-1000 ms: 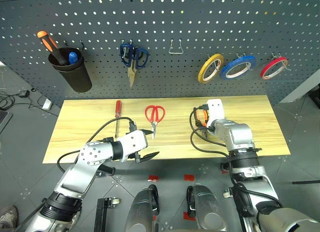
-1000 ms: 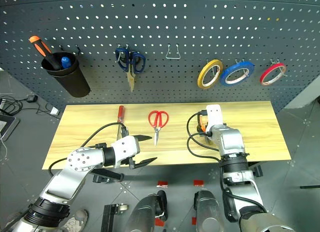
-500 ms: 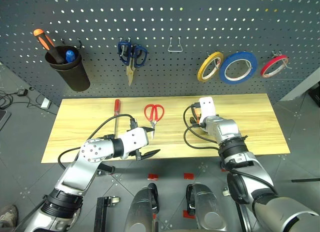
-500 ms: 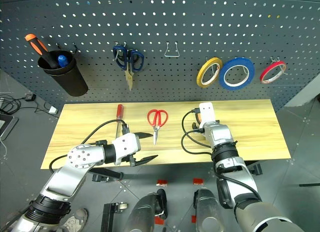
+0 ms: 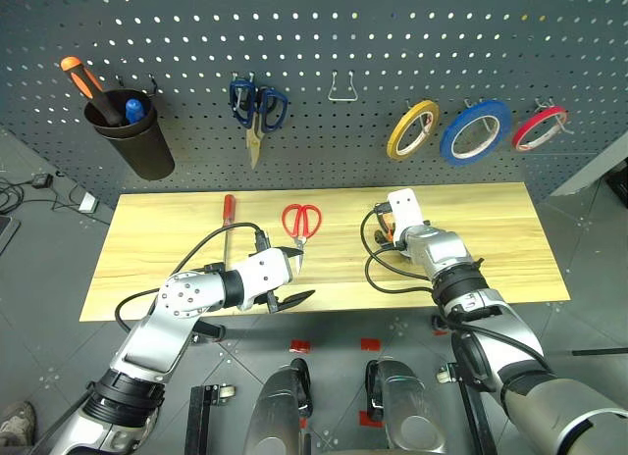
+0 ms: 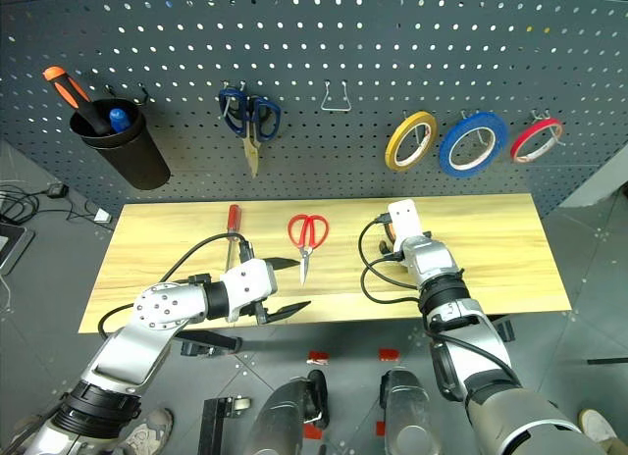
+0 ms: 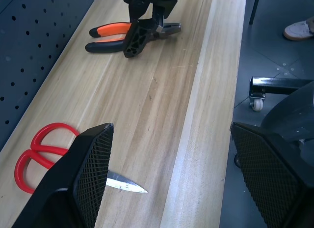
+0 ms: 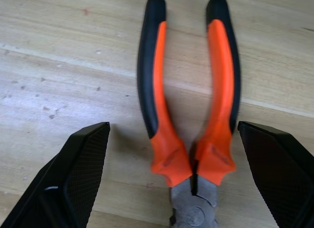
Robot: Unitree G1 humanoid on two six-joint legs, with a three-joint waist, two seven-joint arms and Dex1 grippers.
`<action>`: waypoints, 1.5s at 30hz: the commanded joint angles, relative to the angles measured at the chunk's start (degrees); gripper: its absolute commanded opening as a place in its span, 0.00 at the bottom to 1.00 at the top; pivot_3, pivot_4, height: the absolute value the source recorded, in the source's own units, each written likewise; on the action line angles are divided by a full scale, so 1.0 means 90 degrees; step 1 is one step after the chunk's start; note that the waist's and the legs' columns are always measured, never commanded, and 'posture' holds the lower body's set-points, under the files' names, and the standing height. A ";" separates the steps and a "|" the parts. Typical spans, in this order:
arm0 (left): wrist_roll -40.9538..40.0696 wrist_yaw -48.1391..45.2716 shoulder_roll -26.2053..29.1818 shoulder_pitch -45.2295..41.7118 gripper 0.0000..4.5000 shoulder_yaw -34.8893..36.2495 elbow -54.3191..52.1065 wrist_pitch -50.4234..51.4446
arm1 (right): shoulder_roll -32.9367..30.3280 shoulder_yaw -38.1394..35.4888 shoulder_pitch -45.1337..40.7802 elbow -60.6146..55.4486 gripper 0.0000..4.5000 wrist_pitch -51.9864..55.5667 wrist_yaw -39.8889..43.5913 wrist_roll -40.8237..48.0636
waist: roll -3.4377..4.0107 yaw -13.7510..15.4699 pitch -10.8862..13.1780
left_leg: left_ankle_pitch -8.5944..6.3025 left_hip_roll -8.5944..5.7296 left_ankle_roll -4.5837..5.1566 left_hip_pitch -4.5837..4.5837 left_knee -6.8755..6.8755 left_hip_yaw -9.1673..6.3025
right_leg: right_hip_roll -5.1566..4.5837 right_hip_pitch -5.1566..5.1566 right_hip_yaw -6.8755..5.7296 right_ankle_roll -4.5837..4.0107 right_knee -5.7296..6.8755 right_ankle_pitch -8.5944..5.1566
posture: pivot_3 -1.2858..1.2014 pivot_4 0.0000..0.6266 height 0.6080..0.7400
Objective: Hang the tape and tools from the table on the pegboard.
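Pliers (image 8: 189,115) flat on table (image 8: 59,66), between open right end effector (image 8: 181,181) fingers

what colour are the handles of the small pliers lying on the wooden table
Orange with black outer edges on the small pliers; the right wrist view shows them best.

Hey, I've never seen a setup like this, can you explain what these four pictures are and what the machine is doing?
This is a two-armed humanoid robot. Two pictures come from cameras on its head, looking down over a wooden table against a grey pegboard. The other two come from cameras on its wrists, looking along black fingers.

On the table lie a red-handled screwdriver, red-handled scissors and orange-and-black pliers. The blue tape already hangs on the pegboard.

Nothing is held. The left gripper hovers open near the scissors. The right gripper is open, its fingers either side of the pliers, seemingly ready to grasp them.
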 commanded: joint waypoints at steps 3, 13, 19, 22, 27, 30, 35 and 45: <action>-0.0029 -0.0003 -0.0010 -0.0071 0.89 0.0077 -0.0071 -0.0086 | -0.0174 -0.0174 -0.0494 0.0775 0.99 -0.0282 0.0091 0.0073 | 0.0000 -0.0003 0.0000 | 0.0000 0.0000 0.0000 0.0000 0.0001 0.0002 | 0.0000 -0.0001 0.0000 0.0000 0.0001 0.0000 | 0.44 0.48 1.00; -0.0646 0.0324 -0.0289 0.0099 0.89 0.0714 -0.0030 0.0437 | -0.0271 -0.0125 -0.0747 0.1548 0.65 -0.0818 0.0369 0.0017 | -0.0001 -0.0017 0.0000 | 0.0008 0.0002 -0.0015 0.0000 -0.0002 0.0010 | 0.0001 -0.0003 0.0000 0.0000 -0.0003 0.0000 | 0.43 0.48 1.00; -0.1028 0.0700 -0.0389 0.0374 0.89 0.1403 -0.0132 0.0825 | -0.0184 0.0042 -0.0472 0.0822 0.52 -0.1121 0.0286 -0.0085 | 0.0000 -0.0032 0.0000 | 0.0008 0.0003 -0.0017 -0.0001 -0.0002 0.0011 | 0.0001 -0.0003 0.0001 0.0000 -0.0003 0.0000 | 0.43 0.47 1.00; -0.1356 0.0924 -0.0513 0.0535 0.89 0.1773 -0.0386 0.1076 | -0.0158 0.0203 0.0302 -0.1125 0.52 -0.0767 0.0326 -0.0054 | -0.0001 -0.0017 0.0000 | 0.0009 0.0003 -0.0019 -0.0005 -0.0007 0.0010 | 0.0001 -0.0009 0.0002 0.0001 -0.0004 0.0000 | 0.43 0.46 1.00; -0.1944 0.1206 -0.0655 0.0979 0.89 0.2405 -0.1026 0.1476 | 0.0115 0.0779 0.2555 -0.6023 0.52 0.0178 0.0353 0.0030 | -0.0004 0.0040 -0.0004 | 0.0010 0.0004 -0.0024 -0.0076 0.0001 0.0003 | 0.0002 -0.0072 0.0001 0.0003 -0.0003 -0.0001 | 0.43 0.45 1.00; -0.2359 0.1477 -0.0740 0.1184 0.89 0.2904 -0.1297 0.1798 | 0.0438 0.1221 0.3326 -0.7975 0.52 0.0075 0.0088 -0.0123 | -0.0004 0.0019 -0.0004 | 0.0008 0.0013 -0.0028 -0.0094 0.0010 0.0002 | 0.0010 -0.0088 0.0000 0.0004 -0.0006 -0.0001 | 0.43 0.45 1.00; -0.2831 0.1652 -0.0610 0.1189 0.89 0.3228 -0.1629 0.2365 | 0.0844 0.1490 0.2710 -0.8505 0.52 -0.0744 -0.0201 -0.0395 | -0.0009 0.0037 -0.0007 | 0.0007 0.0015 -0.0029 -0.0088 0.0024 -0.0009 | 0.0016 -0.0090 0.0000 0.0026 0.0012 -0.0013 | 0.44 0.44 1.00; -0.3311 0.1588 0.0232 -0.0069 0.89 0.3033 -0.1735 0.3370 | 0.0891 0.0863 -0.0428 -0.4700 0.52 -0.3822 -0.0693 -0.0569 | -0.0036 0.0071 -0.0018 | 0.0068 0.0034 -0.0054 -0.0088 0.0019 -0.0029 | 0.0054 -0.0093 -0.0003 -0.0035 0.0019 0.0045 | 0.46 0.43 1.00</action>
